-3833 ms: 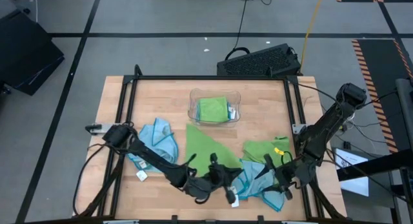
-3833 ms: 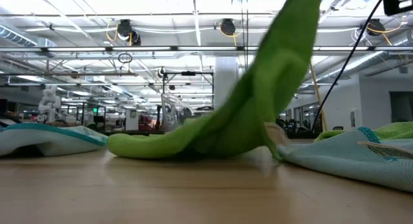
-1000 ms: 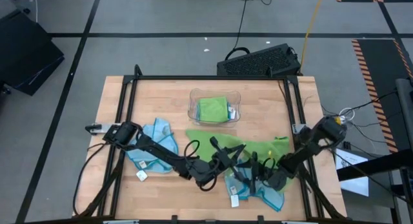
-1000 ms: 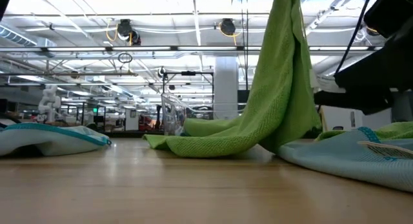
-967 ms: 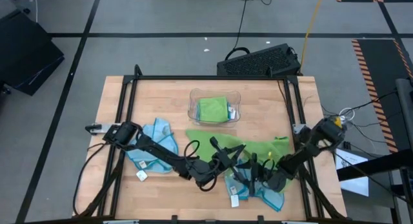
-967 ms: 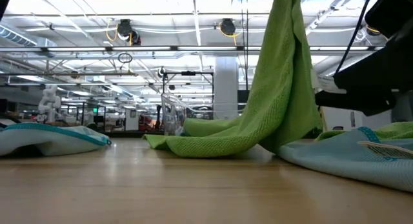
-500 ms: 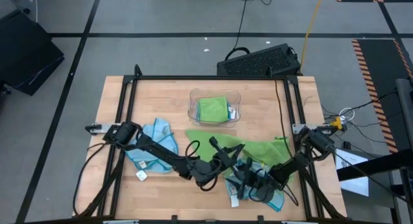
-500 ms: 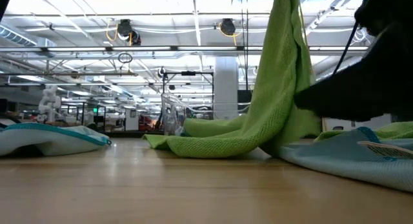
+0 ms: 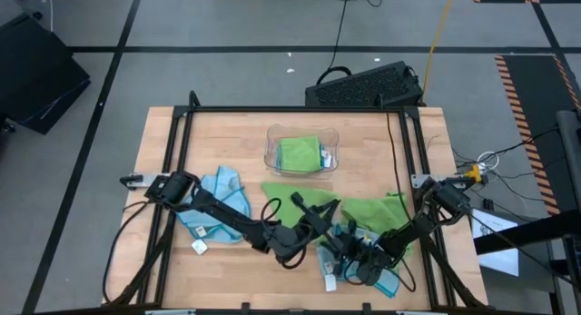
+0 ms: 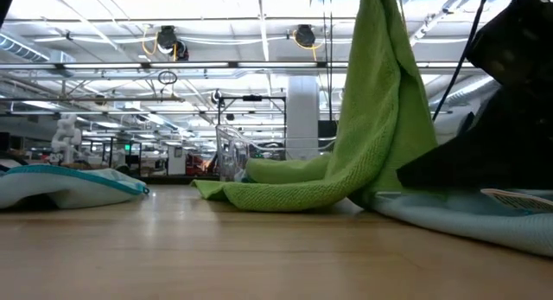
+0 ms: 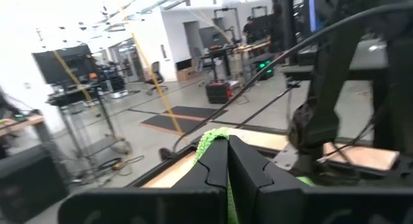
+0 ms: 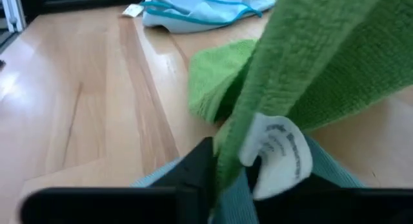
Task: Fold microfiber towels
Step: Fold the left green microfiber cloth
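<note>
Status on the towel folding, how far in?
Done: one folded green towel sits in the clear tray. In hand: left gripper holds a lime towel lifted; right gripper pinches its tagged edge. Left: blue towels at left and front right.

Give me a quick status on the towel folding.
Left gripper shut on green towel, holding it up. Right gripper closing on its tagged edge. Blue towel underneath.

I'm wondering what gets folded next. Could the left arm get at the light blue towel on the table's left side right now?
Probably not yet: the left pincer is shut on the lifted green towel. The blue towel lies uncovered beside that arm.
</note>
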Motion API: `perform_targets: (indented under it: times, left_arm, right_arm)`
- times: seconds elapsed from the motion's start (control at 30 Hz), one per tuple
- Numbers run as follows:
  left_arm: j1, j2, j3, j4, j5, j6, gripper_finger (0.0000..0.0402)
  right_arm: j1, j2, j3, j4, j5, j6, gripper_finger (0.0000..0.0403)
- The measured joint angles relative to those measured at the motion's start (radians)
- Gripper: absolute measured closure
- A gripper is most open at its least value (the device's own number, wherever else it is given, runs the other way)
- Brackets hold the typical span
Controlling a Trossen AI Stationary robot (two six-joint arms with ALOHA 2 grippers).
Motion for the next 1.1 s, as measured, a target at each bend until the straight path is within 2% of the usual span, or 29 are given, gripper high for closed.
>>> perform_targets:
  times: [0.1,0.17,0.4,0.5,0.63,0.8,0.9,1.0,1.1]
  left_arm:
    - [-0.009,0.000,0.000,0.000,-0.044,0.039,0.0397]
    - [-0.019,-0.005,0.000,-0.002,-0.075,0.065,0.0394]
    - [-0.084,-0.053,0.000,-0.014,-0.131,0.114,0.0397]
    - [-0.140,-0.093,0.000,-0.124,-0.187,0.078,0.0398]
    - [-0.222,-0.164,0.000,-0.352,-0.221,-0.084,0.0397]
    - [-0.306,-0.247,0.000,-0.690,-0.181,-0.386,0.0398]
    - [-0.338,-0.287,0.001,-0.906,-0.116,-0.582,0.0396]
    - [-0.356,-0.311,0.001,-1.124,-0.004,-0.800,0.0399]
    - [-0.369,-0.309,0.001,-1.339,0.114,-1.013,0.0395]
  right_arm:
    - [-0.001,0.000,0.000,-0.004,-0.001,-0.002,0.0380]
    - [-0.006,-0.008,0.000,-0.007,-0.003,-0.028,0.0396]
    - [-0.041,-0.161,-0.001,-0.084,-0.055,-0.195,0.0401]
    - [-0.055,-0.280,-0.001,-0.202,-0.079,-0.264,0.0401]
    - [-0.088,-0.455,-0.001,-0.367,-0.200,-0.322,0.0401]
    - [-0.131,-0.616,-0.001,-0.483,-0.456,-0.344,0.0401]
    - [-0.145,-0.671,-0.001,-0.545,-0.570,-0.359,0.0401]
    - [-0.155,-0.707,-0.001,-0.606,-0.671,-0.389,0.0401]
    - [-0.166,-0.727,-0.001,-0.641,-0.712,-0.402,0.0401]
